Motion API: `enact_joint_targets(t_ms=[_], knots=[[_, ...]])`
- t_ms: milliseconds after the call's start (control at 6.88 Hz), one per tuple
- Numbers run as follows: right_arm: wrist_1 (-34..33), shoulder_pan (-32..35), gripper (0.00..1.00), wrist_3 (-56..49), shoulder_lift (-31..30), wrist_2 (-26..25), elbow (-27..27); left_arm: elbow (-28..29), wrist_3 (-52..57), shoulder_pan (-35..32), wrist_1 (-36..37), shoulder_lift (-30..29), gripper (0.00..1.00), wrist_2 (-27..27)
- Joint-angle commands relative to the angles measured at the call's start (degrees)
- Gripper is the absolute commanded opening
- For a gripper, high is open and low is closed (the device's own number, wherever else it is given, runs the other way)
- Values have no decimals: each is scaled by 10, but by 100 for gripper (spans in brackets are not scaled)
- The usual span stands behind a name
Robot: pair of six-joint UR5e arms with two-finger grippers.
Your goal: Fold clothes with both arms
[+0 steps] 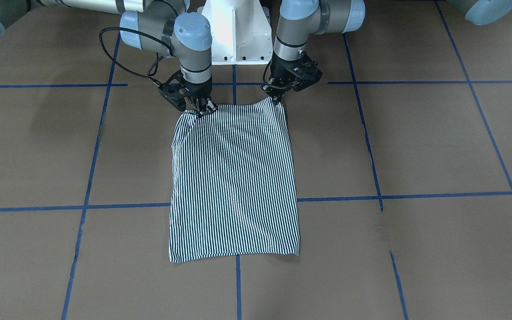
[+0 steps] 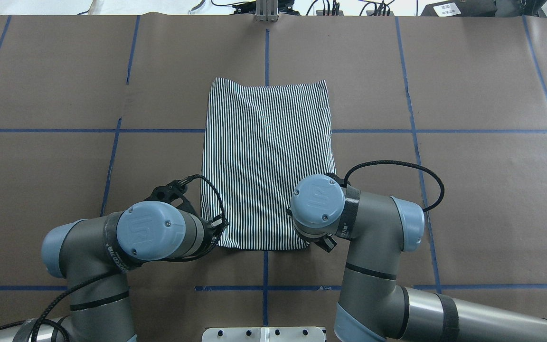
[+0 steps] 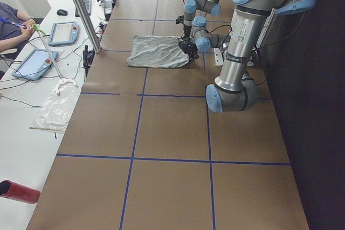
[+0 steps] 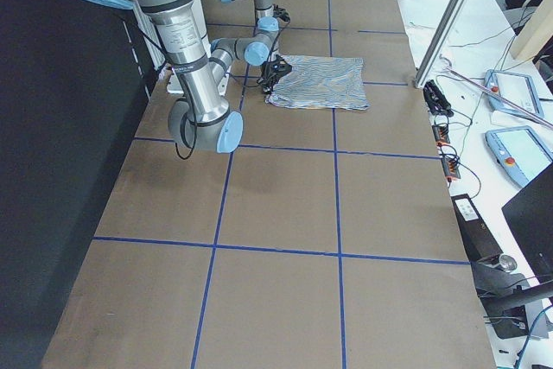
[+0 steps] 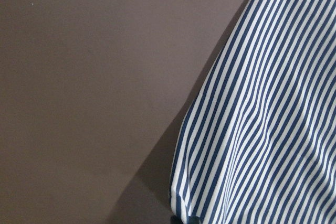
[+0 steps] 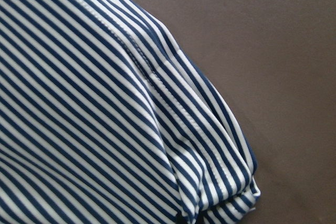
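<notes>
The right claw (image 1: 203, 108) is pinched together on one corner of the polo shirt's (image 1: 234, 178) edge nearest the robot. The left claw (image 1: 277, 97) grips the other corner of that edge, which rises to a small peak. Its fingers are mostly hidden, so I take that grip as clamped, not as certain. Both wrist views show striped cloth bunching up toward the lens, which fits a pinch.

The shirt lies as a narrow rectangle, stripes running lengthwise, in the middle of the brown surface (image 1: 416, 142). No collar or sleeves show.

This looks like the start of the lengthwise fold. The next move calls for raising both corners together and carrying them over to the far edge, level and at one pace so the layers do not slip or skew.

Around it are only blue tape lines (image 1: 416, 194), with the white pedestal (image 1: 237, 31) behind the arms. The tablets (image 3: 64, 32) and a red bottle (image 3: 19, 191) sit well apart, off to one side. Nothing lies in the cloth's path.
</notes>
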Motion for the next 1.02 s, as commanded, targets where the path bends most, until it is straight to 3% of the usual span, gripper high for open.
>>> enact_joint_targets(t_ms=[0, 291, 582, 873], knots=[[1, 0, 0, 0, 4, -10, 7, -2, 0, 0, 1, -1, 0, -1], [0, 3, 0, -1, -13, -9, 44, -25, 0, 4, 3, 8, 0, 1], [0, -13, 0, -1, -49, -9, 115, -94, -1, 56, 71, 9, 0, 1], [0, -39, 0, 1, -52, -10, 132, -129, -2, 80, 85, 19, 0, 0]])
